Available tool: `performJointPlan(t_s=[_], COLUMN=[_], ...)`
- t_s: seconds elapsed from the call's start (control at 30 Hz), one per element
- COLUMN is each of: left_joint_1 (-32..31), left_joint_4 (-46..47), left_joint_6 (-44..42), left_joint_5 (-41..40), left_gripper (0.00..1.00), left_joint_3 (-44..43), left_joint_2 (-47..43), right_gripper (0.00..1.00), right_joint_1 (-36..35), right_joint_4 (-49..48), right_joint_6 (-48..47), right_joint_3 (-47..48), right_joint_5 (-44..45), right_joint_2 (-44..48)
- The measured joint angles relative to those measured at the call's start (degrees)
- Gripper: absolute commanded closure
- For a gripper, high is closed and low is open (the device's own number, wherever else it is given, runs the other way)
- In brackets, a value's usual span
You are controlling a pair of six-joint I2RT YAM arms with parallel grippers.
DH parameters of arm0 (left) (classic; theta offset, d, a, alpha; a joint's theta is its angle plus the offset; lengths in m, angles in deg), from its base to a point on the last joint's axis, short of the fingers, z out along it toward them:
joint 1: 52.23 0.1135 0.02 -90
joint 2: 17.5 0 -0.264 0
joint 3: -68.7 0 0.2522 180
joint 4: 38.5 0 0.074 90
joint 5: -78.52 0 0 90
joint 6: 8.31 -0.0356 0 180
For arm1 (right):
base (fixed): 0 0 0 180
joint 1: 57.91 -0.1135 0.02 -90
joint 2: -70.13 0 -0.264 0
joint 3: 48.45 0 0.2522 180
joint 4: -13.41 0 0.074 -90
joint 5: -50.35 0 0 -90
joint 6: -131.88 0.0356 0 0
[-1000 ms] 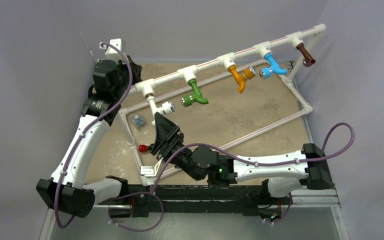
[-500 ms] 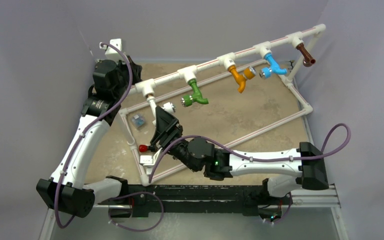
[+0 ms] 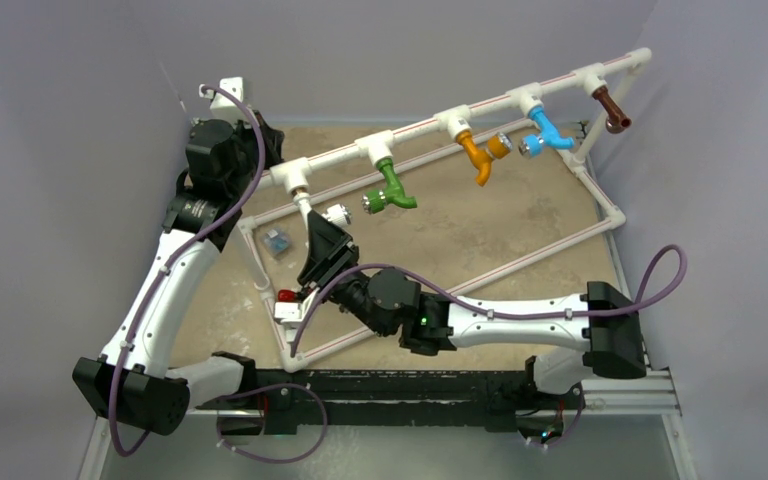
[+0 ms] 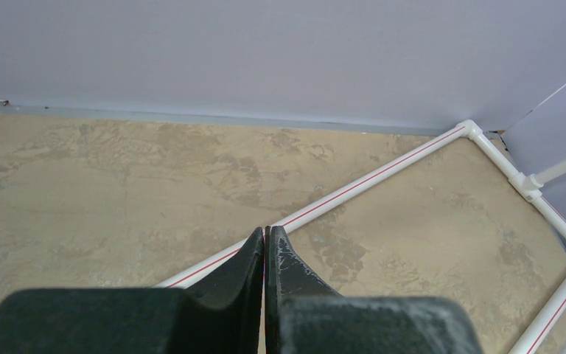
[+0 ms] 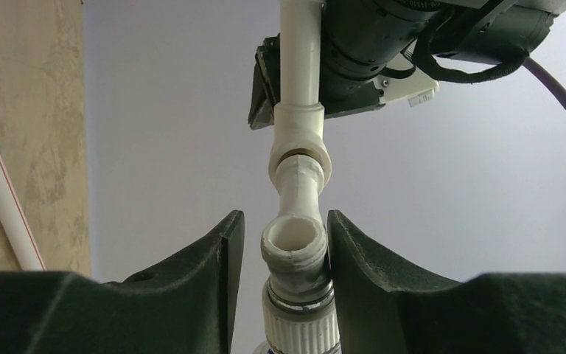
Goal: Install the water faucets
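Several water faucets hang from T-fittings along the raised white pipe rail (image 3: 415, 127): white (image 3: 307, 208), green (image 3: 390, 188), orange (image 3: 478, 155), blue (image 3: 548, 133) and brown (image 3: 612, 108). My right gripper (image 3: 320, 228) reaches in level from the front with its jaws on either side of the white faucet (image 5: 295, 251). The right finger (image 5: 354, 251) touches the faucet's body, while a narrow gap shows at the left finger (image 5: 221, 251). My left gripper (image 4: 265, 230) is shut on nothing and hovers over the tabletop and a frame pipe (image 4: 368, 181) at the back left.
A white pipe frame (image 3: 520, 260) lies on the tan tabletop. A small red-and-black piece (image 3: 286, 296) sits by its near-left corner, and a small clear item (image 3: 276, 241) lies further back. Grey walls stand close on the left, back and right.
My right arm has pushed forward to the white faucet, and its jaws have narrowed around it. The left arm has not moved.
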Motion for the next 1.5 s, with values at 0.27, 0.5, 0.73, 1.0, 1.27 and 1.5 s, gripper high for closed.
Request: performJointPlan(t_s=[0.27,0.5,0.73,1.0,1.27,1.5], left_joint_1=[0.00,0.07,0.26,0.50,0.46,0.37], left_joint_4=[0.02,0.39,0.83,1.05,0.94,0.83], left_joint_6=[-0.02,-0.02,-0.09,-0.28,-0.31,-0.31], left_joint_5=[0.07,0.04,0.13,0.20,0.20,0.61], left_gripper=[1.00,1.00,1.00,1.00,1.00,1.00], left_joint_3=[0.00,-0.02,-0.02,-0.02,-0.02,-0.02], left_joint_2=[0.02,0.22,0.37,0.44,0.42,0.33], right_gripper=[0.85,1.00,1.00,1.00,1.00,1.00], right_joint_1=[0.76,0.63,-0.04,-0.04,0.66,1.20], right_joint_4=[-3.06,-7.15,-10.34,-11.37,-17.16,-21.53], right_joint_6=[1.68,6.43,20.50,45.99,75.21,100.08], right_joint_3=[0.00,0.07,2.49,3.85,1.25,-0.66], right_joint_5=[-0.61,1.16,5.07,7.43,8.90,11.93], right_joint_2=[-0.17,-1.77,-3.74,-3.89,-2.99,-2.91])
